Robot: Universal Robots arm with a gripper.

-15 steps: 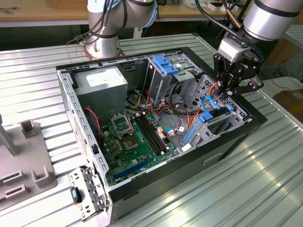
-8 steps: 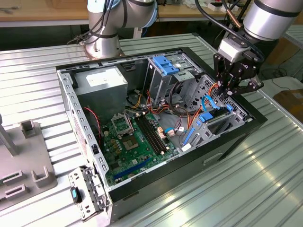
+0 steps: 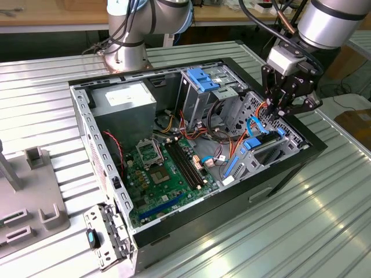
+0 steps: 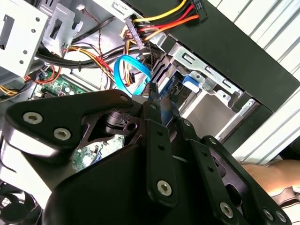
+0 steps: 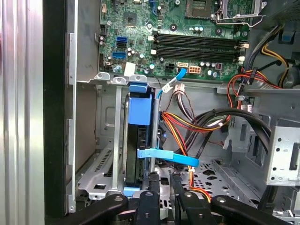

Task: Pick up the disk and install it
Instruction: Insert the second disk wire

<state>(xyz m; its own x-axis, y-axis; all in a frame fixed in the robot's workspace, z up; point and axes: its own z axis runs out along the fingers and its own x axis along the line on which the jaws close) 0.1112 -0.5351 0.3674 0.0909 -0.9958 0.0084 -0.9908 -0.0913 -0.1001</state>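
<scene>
So here's where I'm at: my gripper [image 3: 282,110] is hanging over the drive cage corner of the open PC case [image 3: 290,174], right side of the exterior view. The disk [image 5: 139,140] is standing on edge in the metal drive bay [image 5: 105,164], lower left-centre of the first wrist view, with its blue carrier rails [image 5: 140,110] showing along the top end. In the exterior view I can make out the same blue bits low in the cage [image 3: 255,145], just under my fingers.

Going by that, I'd say the disk is already picked up and mostly slid into its slot, so the bulk of the job looks done. Whether it's fully seated or latched, I can't say from here.

Grip state: in the first wrist view my fingertips [image 5: 153,180] sit close together right at the near end of the disk, next to the light blue SATA cable [image 5: 168,157] that crosses in front of it. I honestly can't tell if I'm pinching the rail or just touching it.

Motherboard [image 5: 187,42] is in the upper half of that frame, well away from me.
</scene>
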